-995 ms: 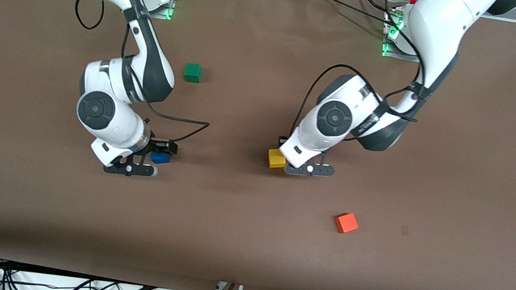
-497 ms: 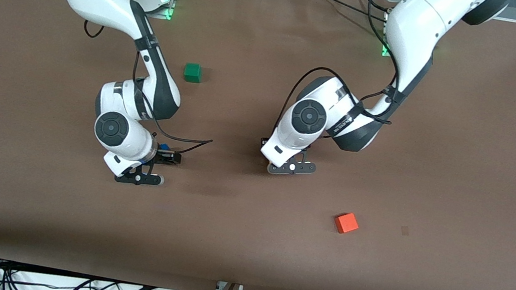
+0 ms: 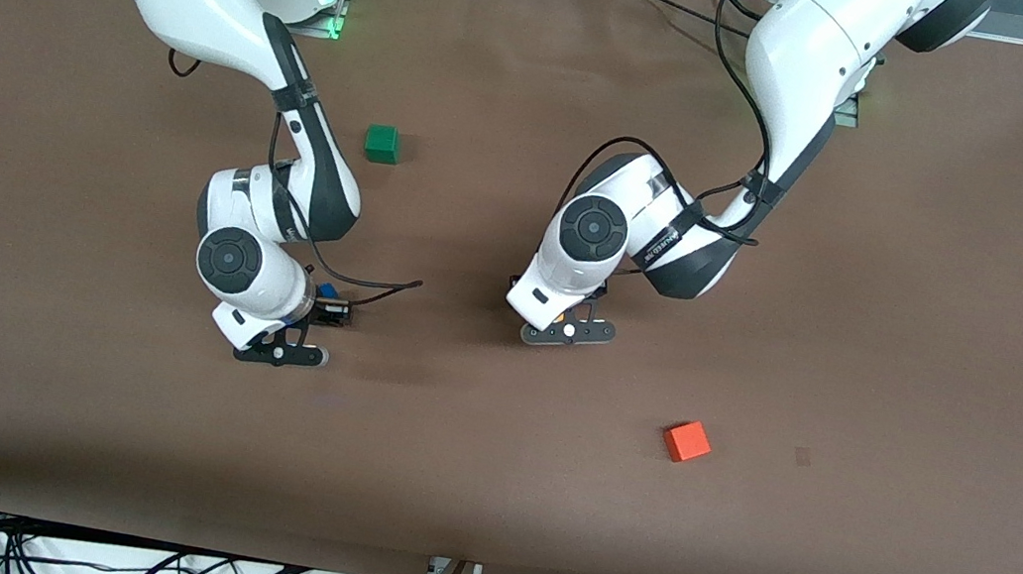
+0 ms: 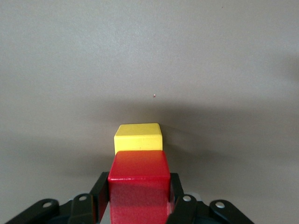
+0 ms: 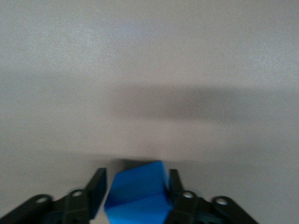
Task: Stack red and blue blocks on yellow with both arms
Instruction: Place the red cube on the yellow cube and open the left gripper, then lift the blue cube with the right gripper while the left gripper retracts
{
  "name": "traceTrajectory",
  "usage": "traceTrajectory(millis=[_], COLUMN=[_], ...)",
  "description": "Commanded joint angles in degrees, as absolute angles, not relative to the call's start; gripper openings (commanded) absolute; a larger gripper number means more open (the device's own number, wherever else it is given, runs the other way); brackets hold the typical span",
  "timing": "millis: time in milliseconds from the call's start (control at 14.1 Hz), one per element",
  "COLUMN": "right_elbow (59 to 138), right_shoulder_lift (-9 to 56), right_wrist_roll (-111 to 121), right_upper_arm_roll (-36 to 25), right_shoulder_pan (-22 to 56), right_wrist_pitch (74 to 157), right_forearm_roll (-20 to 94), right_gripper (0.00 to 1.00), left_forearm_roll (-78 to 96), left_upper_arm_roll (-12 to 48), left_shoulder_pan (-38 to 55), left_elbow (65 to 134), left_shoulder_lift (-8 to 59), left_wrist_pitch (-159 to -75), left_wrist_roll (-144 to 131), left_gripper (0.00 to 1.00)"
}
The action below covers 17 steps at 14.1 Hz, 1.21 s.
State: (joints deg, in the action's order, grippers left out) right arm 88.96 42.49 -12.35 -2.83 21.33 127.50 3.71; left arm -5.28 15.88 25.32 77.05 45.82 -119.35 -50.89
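Note:
In the left wrist view my left gripper [image 4: 139, 183] is shut on the red block [image 4: 139, 196], holding it over the yellow cube [image 4: 138, 136]. In the front view the left gripper [image 3: 565, 320] is over mid-table and its wrist hides both the red and the yellow cubes. My right gripper [image 5: 135, 182] is closing on the blue block [image 5: 136, 196], which sits tilted between the fingers on the bare table. In the front view the right gripper [image 3: 317, 302] is toward the right arm's end, with a corner of the blue block [image 3: 328, 291] showing.
A green cube [image 3: 381, 144] lies nearer the robots' bases, between the two arms. An orange cube [image 3: 686, 442] lies nearer the front camera, toward the left arm's end. Black cables trail from both wrists over the brown table [image 3: 908, 383].
The left arm has moved with the red block over the yellow cube, which its wrist now hides in the front view. The right arm has come down to the blue block.

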Motion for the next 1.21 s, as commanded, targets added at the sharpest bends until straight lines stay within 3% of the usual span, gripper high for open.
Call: traceTrajectory(millis=[0,213,355,426,497,568,639,852,995,1137], right_elbow=[87.9,84.2,84.3,84.7,85.0,85.7,87.4,93.9,94.8,95.6], right_shoulder_lift=[38.6,35.8,35.3,35.7,36.4,37.1,37.1,37.0,37.1,37.3], right_wrist_roll=[-10.7,-10.4,-10.5,-11.2,-11.4,-11.8,-11.9,-11.8,-11.6,-11.0], right_upper_arm_roll=[-2.8,-3.1,-3.1,-3.1,-3.1,-3.0,-3.0,-2.6,-2.6,-2.6], right_shoulder_pan=[21.1,21.1,21.2,21.2,21.2,21.1,21.4,22.0,23.0,24.3], right_wrist_pitch=[121.1,113.3,112.4,112.7,113.5,114.2,115.8,123.4,123.5,124.2], right_forearm_roll=[4.7,4.2,4.4,4.6,4.7,4.7,4.7,4.7,4.7,4.4], right_gripper=[0.23,0.23,0.23,0.28,0.5,0.85,0.96,0.99,0.99,0.99], left_forearm_roll=[-5.0,-5.0,-5.0,-5.0,-4.9,-4.8,-4.7,-4.5,-4.9,-4.7], left_upper_arm_roll=[14.5,13.8,13.6,13.6,13.7,14.1,13.9,13.8,13.7,13.6], left_shoulder_pan=[26.1,24.0,21.3,19.9,17.6,15.3,13.1,6.4,3.7,1.0], left_elbow=[74.2,68.6,64.1,62.2,60.8,60.5,60.5,60.6,61.5,67.4], left_shoulder_lift=[45.9,44.8,44.1,43.9,43.0,41.6,39.4,33.0,27.9,21.7], left_wrist_pitch=[-118.7,-113.1,-107.7,-104.5,-101.4,-98.8,-97.0,-89.5,-87.0,-84.8], left_wrist_roll=[-51.0,-49.8,-42.7,-39.0,-35.8,-32.2,-28.3,-24.9,-24.1,-19.8], left_gripper=[1.0,1.0,1.0,1.0,1.0,1.0,1.0,1.0,1.0,1.0])
